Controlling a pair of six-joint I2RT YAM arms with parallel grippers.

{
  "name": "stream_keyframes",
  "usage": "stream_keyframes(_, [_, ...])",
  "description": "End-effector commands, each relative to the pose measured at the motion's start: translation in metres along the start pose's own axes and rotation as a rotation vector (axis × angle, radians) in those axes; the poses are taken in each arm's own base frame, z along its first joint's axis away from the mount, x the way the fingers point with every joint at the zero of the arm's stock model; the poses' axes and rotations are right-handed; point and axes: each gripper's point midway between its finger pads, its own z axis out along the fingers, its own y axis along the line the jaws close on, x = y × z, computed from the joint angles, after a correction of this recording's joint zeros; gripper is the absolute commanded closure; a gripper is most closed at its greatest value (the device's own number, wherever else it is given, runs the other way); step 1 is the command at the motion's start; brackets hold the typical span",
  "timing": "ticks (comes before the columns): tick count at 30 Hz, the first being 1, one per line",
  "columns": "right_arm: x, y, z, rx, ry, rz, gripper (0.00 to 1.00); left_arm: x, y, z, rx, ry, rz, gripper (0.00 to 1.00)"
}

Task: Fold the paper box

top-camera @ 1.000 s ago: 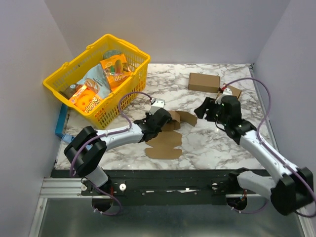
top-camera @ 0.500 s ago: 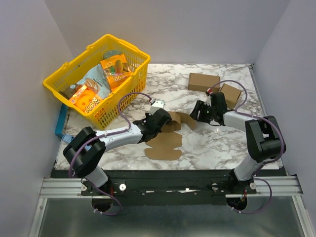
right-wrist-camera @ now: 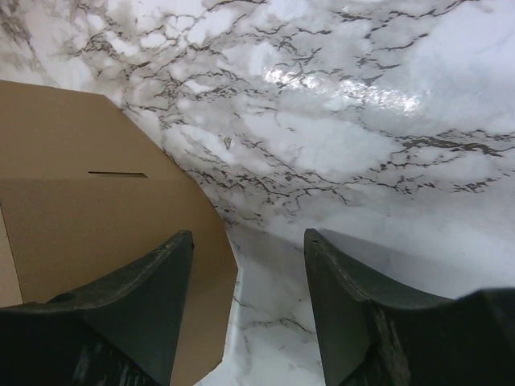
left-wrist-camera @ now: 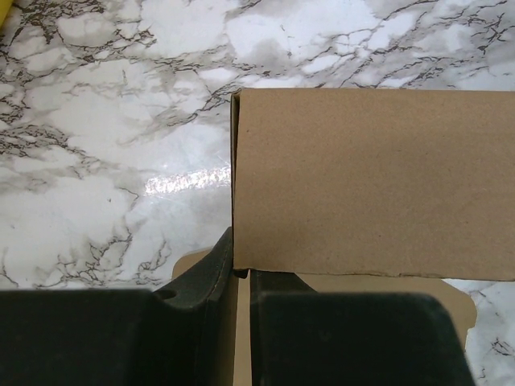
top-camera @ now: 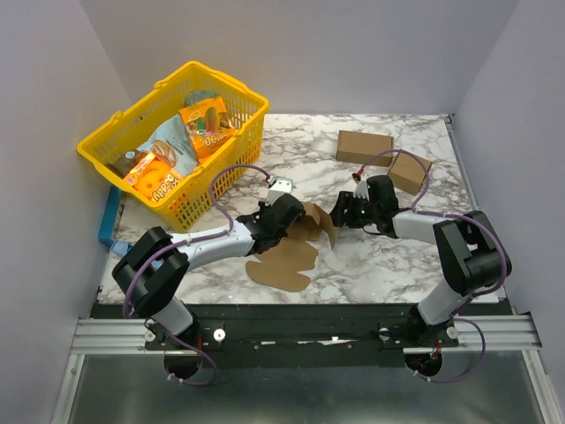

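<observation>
Centrally, the paper box point(top-camera: 282, 261) is pinched by the left gripper point(left-wrist-camera: 241, 267) on a marble-patterned table point(top-camera: 380, 258) enclosed by grey walls point(top-camera: 353, 53); the right gripper point(right-wrist-camera: 249, 251) is spread open.

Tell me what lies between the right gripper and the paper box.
Nothing. In the right wrist view, one finger of the open right gripper overlaps the paper box at its flap; the flap's edge and bare marble table show between the fingers.

Paper box point(left-wrist-camera: 370, 177): matt brown cardboard, slightly fibrous. Table point(right-wrist-camera: 362, 121): marble-look top, smooth, glossy, glare seen in spots. Basket point(top-camera: 247, 132): shiny yellow plastic. Right gripper point(right-wrist-camera: 248, 236): fingers matt black plastic, lightly textured.
</observation>
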Motion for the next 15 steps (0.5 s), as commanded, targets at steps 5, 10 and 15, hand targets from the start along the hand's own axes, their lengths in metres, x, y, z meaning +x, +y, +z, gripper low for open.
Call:
stream_keyframes(5, [0.042,-0.013,-0.011,0.123,0.083,0.104,0.31,0.019,-0.009,-0.006,0.034,0.026,0.014,0.93])
stream_keyframes(10, [0.037,-0.029,-0.034,0.259,0.016,0.150,0.24,0.024,0.001,-0.011,0.012,0.029,0.023,0.93])
stream_keyframes(15, [0.032,-0.039,-0.071,0.347,-0.095,0.189,0.23,0.028,0.008,-0.017,0.012,0.025,0.014,0.93])
